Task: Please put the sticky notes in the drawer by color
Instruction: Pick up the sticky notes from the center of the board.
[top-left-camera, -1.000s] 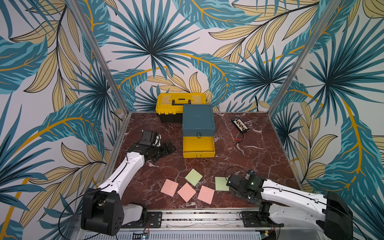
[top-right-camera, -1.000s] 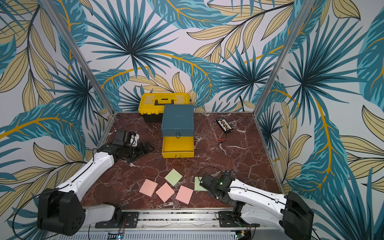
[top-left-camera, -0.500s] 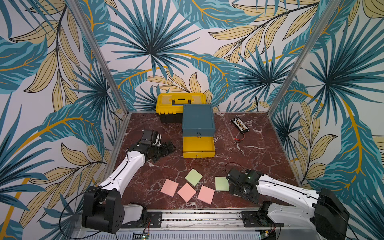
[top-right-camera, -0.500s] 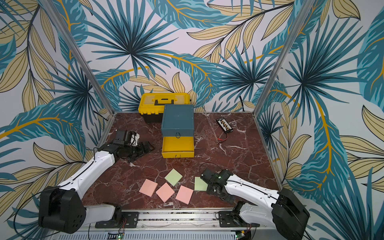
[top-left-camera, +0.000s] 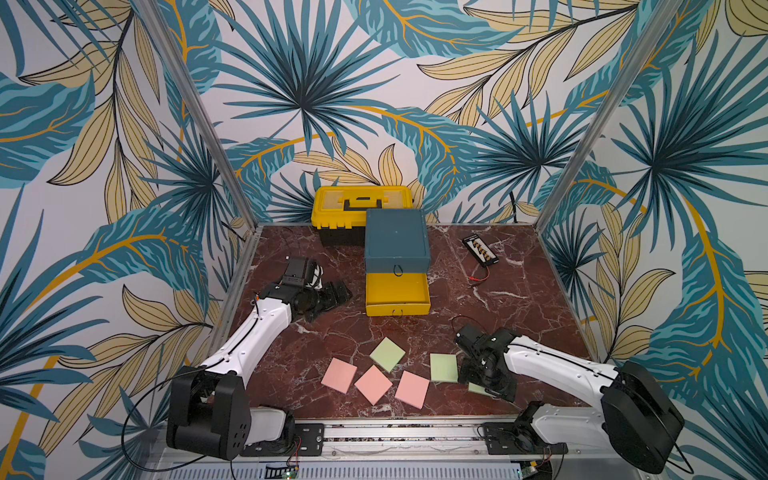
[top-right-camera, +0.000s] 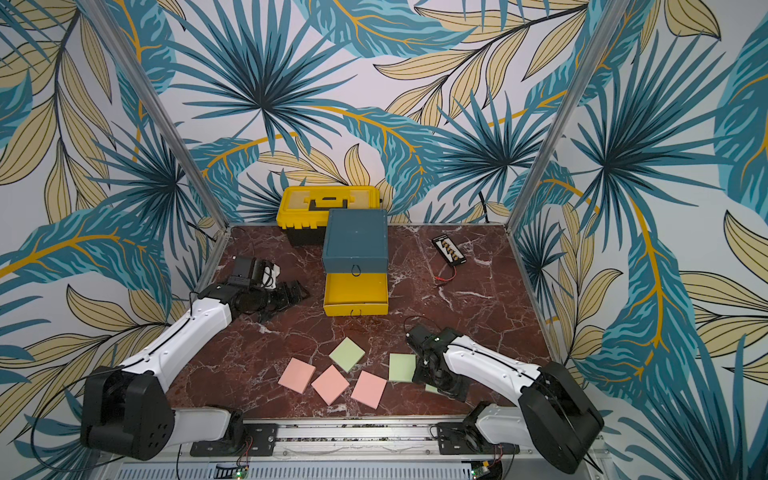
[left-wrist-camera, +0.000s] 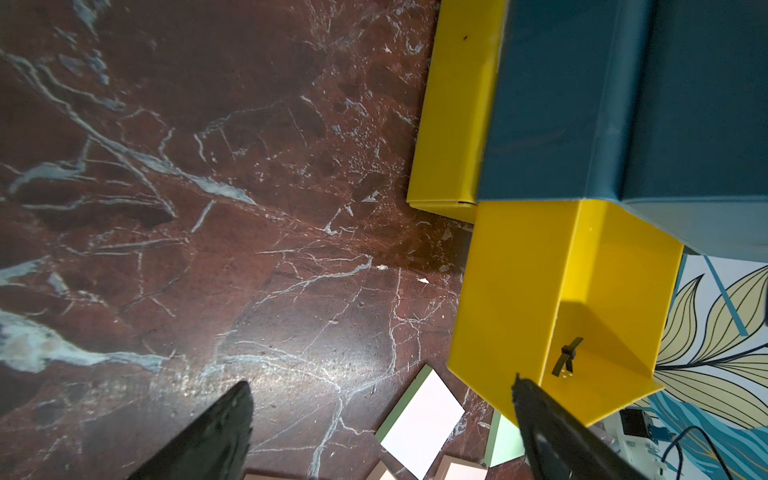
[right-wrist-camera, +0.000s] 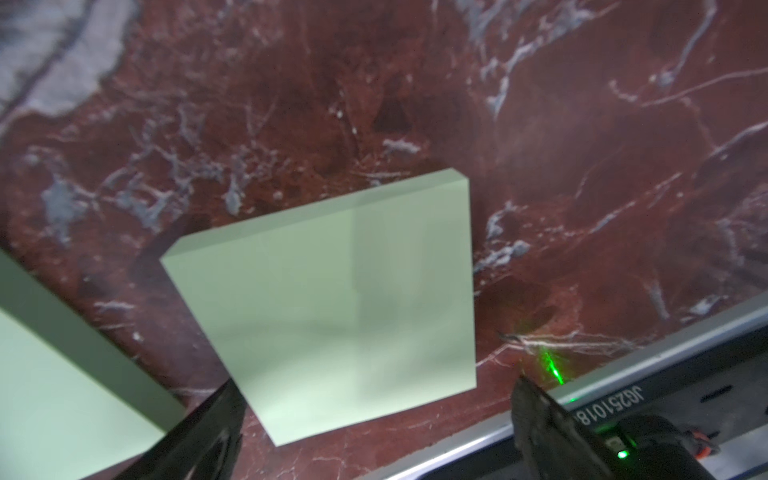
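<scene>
Well, largest entry first? (A)
Item 1: table (top-left-camera: 519, 299), dark red marble, walled at the back and both sides. The widest bare stretch is the right half, from the drawer across to the right edge. (B)
Next down? (A)
Item 2: yellow toolbox (top-left-camera: 361, 203), against the back edge. Item 3: drawer (top-left-camera: 397, 237), a teal cabinet just in front of it, mid-table. One yellow tray (top-left-camera: 397, 291) is pulled out toward the front edge, with bare marble between its front and the pads. (B)
Arms? (A)
Item 4: left gripper (left-wrist-camera: 381, 382), near the left edge, level with the pulled-out tray and parted from it by a strip of marble; jaws spread wide over bare table. Item 5: right gripper (right-wrist-camera: 376, 382), low near the front right; jaws spread above a light green pad (right-wrist-camera: 332, 303) that lies flat, unpinched. (B)
Small stock? (A)
Item 6: sticky notes (top-left-camera: 373, 384), near the front edge. Three pink pads (top-left-camera: 339, 375) sit in a row, corners nearly meeting. Two more green pads: one (top-left-camera: 387, 354) just behind the pink row, one (top-left-camera: 444, 367) just beside the right gripper. Item 7: black connector board (top-left-camera: 480, 250) with red leads, near the back right corner. (B)
</scene>
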